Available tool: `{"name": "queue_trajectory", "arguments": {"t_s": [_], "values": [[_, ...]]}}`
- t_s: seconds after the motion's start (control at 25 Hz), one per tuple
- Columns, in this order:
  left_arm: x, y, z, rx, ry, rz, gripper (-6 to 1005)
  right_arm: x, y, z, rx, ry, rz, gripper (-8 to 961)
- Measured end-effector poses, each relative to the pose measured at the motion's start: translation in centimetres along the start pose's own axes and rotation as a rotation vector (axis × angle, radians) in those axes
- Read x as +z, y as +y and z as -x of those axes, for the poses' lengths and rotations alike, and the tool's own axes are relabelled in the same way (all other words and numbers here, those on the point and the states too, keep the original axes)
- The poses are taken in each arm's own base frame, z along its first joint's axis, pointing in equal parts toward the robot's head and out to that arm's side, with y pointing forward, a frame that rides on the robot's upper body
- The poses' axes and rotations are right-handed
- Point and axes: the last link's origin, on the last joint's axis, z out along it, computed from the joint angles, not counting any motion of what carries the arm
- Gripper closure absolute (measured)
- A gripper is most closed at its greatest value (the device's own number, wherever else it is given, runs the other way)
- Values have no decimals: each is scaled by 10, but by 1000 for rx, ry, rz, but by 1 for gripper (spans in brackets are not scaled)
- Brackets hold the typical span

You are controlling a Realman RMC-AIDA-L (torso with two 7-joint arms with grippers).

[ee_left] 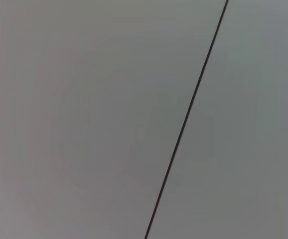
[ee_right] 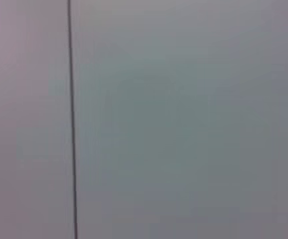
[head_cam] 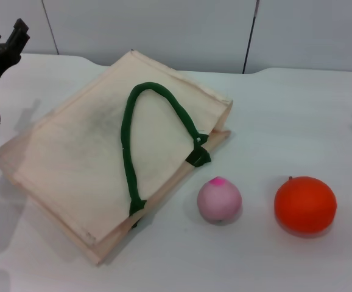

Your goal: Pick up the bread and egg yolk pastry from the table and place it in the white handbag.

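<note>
One gripper raised beside handbag

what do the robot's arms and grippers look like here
Only the left gripper shows, at the head view's top-left edge: black, angular, blocky parts, with a thin cable ending in a small silver connector hanging below it. The right arm is out of view; both wrist views show only plain grey panels.

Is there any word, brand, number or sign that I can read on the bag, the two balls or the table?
None: the white handbag, its green handle, the pink ball, the orange ball and the table show no text. Both wrist views show only blank wall panels.
</note>
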Motion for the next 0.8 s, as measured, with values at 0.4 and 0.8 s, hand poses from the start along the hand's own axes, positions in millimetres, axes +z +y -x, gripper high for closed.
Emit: {"name": "queue_trajectory", "arguments": {"t_s": [0.4,0.8], "values": [[2,10,4,76,-11,40,282,-1,-1,1,12,-3,4,59],[-1,10,5,49,2,34,282,0,1,-1,18,9,14,59]]}}
